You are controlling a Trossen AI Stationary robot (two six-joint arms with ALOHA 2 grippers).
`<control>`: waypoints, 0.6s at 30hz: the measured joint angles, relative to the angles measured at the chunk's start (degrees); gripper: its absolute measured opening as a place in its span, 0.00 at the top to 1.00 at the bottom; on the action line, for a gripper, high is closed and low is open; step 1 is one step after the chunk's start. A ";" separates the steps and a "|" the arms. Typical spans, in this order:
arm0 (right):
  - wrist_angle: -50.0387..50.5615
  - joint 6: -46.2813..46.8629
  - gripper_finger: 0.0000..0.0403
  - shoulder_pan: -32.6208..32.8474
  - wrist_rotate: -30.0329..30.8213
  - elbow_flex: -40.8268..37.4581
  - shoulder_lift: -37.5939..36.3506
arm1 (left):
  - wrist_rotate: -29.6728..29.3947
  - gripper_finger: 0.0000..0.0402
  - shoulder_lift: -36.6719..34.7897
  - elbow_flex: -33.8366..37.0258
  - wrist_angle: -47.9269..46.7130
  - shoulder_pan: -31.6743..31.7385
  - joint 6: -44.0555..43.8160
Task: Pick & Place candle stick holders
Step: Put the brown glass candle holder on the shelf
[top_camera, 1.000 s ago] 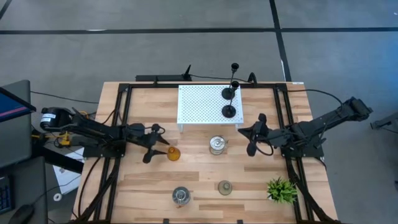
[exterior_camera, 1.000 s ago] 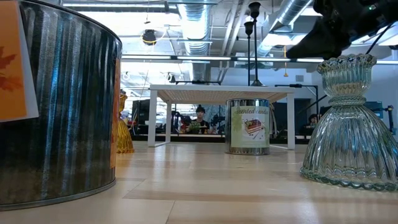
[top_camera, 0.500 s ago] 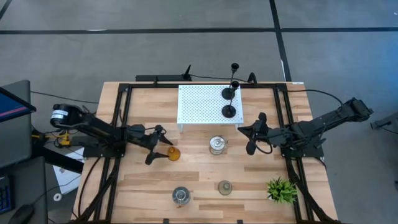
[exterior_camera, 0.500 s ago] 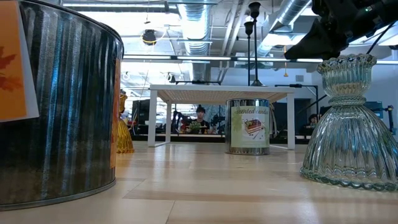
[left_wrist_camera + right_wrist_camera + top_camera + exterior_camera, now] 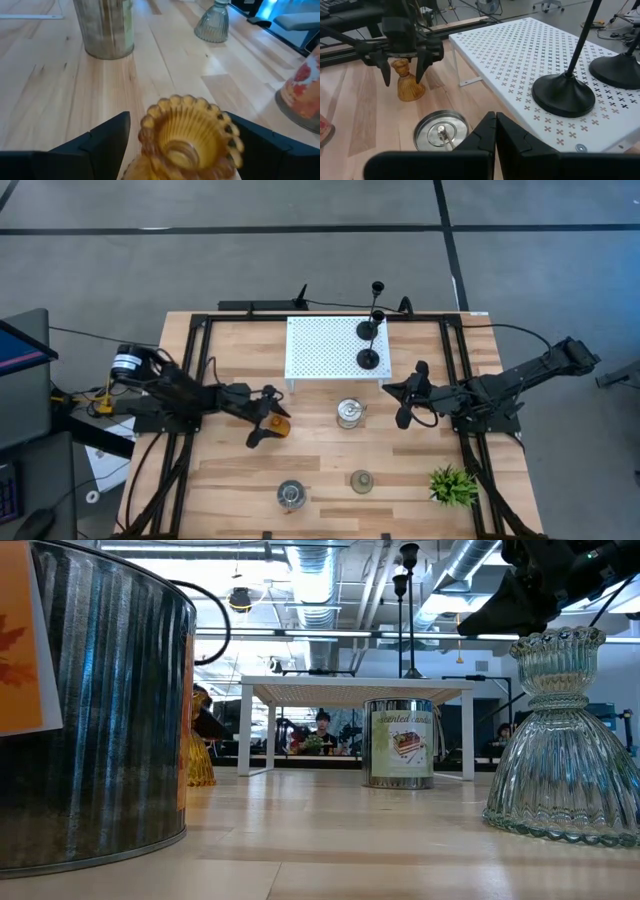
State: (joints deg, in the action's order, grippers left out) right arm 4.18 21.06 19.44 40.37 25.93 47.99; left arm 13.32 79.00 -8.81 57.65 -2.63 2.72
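Note:
The amber glass holder (image 5: 281, 426) stands upright on its base left of the table's middle. It also shows in the left wrist view (image 5: 187, 132). My left gripper (image 5: 268, 418) is open, coming level from the table's left, with one finger on each side of the holder's top (image 5: 406, 65) and a gap showing. Two black thin-stemmed holders (image 5: 368, 330) (image 5: 369, 359) stand on the white perforated stand (image 5: 330, 345). One silvery jar (image 5: 349, 413) stands at mid-table and another (image 5: 291, 495) near the front. The grey-green holder (image 5: 361, 481) is beside the front jar. My right gripper (image 5: 390, 391) is shut and empty, right of the middle jar.
A spiky green plant (image 5: 452, 486) stands at the front right. Black frame rails (image 5: 190, 380) run along the table's left and right sides. In the low view the front jar (image 5: 90, 710) and the ribbed glass holder (image 5: 560, 740) loom close. People show in the room behind.
My left gripper has moved toward the table's right edge and a little nearer, up to the amber holder. Its open fingers now stand on either side of the holder's top. The holder has stayed in place.

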 joint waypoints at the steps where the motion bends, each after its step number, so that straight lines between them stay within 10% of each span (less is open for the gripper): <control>1: 0.05 0.00 1.00 0.00 -0.01 0.00 0.00 | 0.02 0.24 0.67 -0.41 0.04 0.00 0.00; 18: 0.10 -0.02 1.00 0.02 -0.01 0.00 0.00 | 0.00 0.24 2.52 -0.77 0.18 0.02 -1.68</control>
State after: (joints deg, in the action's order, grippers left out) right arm 4.27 21.04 19.46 40.36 25.93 47.99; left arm 13.32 81.52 -9.58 57.83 -2.61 1.04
